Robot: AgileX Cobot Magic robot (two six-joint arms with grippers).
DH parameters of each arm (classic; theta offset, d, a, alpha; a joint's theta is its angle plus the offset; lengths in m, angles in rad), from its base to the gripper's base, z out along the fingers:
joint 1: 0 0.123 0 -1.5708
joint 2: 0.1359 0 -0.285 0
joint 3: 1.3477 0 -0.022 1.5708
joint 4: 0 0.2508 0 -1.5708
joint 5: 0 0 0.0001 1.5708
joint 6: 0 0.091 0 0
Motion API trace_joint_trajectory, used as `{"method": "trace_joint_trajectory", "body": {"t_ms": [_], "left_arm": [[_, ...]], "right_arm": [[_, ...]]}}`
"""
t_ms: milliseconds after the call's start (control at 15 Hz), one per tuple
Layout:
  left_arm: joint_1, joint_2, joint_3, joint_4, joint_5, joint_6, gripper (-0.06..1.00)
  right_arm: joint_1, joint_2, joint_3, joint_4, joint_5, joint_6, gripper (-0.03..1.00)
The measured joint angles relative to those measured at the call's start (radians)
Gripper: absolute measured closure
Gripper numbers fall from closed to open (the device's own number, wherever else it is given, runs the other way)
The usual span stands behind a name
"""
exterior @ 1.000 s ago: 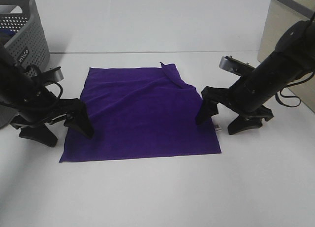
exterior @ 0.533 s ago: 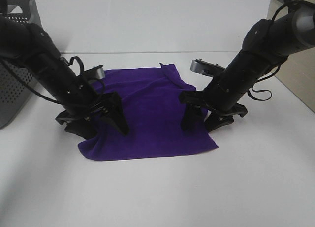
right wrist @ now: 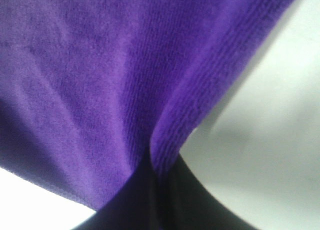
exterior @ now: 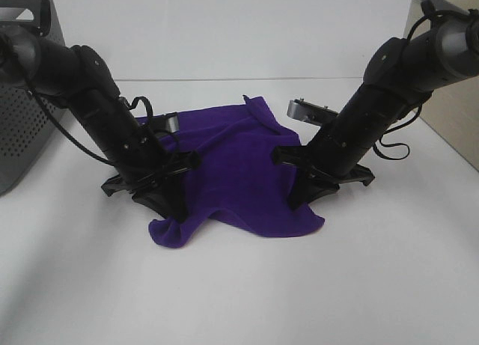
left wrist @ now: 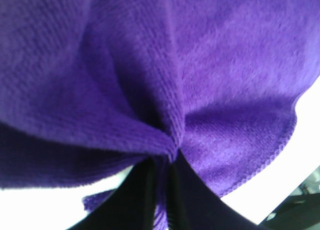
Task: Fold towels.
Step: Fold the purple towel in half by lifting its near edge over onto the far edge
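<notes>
Since half-second back, towel point(exterior: 239, 162) bunched inward, near-left corner now curled under. We see plush purple pile with stitched hem, mid matte white worktop point(exterior: 247, 300). Left gripper point(exterior: 172, 199) jaws pinch its left edge; right gripper point(exterior: 301, 189) jaws pinch right edge. Perforated grey basket point(exterior: 21, 143) far left.

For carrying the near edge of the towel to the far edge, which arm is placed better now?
Probably the right. Both are shut on the towel, but the right tool grips near the edge, with the cloth fairly smooth; the left tool holds bunched cloth, its corner drooping.
</notes>
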Motion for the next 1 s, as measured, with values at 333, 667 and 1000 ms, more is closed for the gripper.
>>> {"method": "trace_joint_trajectory", "body": {"t_ms": [333, 667, 1000], "left_arm": [[-0.009, -0.078, 0.004, 0.198, 0.045, -0.002, 0.93], [-0.009, -0.214, -0.077, 0.273, 0.037, -0.036, 0.93], [-0.008, -0.166, -0.207, 0.379, -0.170, -0.101, 0.93]], "right_arm": [[0.012, -0.086, 0.029, -0.046, 0.041, 0.012, 0.94], [0.012, -0.212, -0.080, -0.079, 0.017, 0.018, 0.94], [0.011, -0.020, -0.470, -0.191, -0.002, 0.019, 0.94]]}}
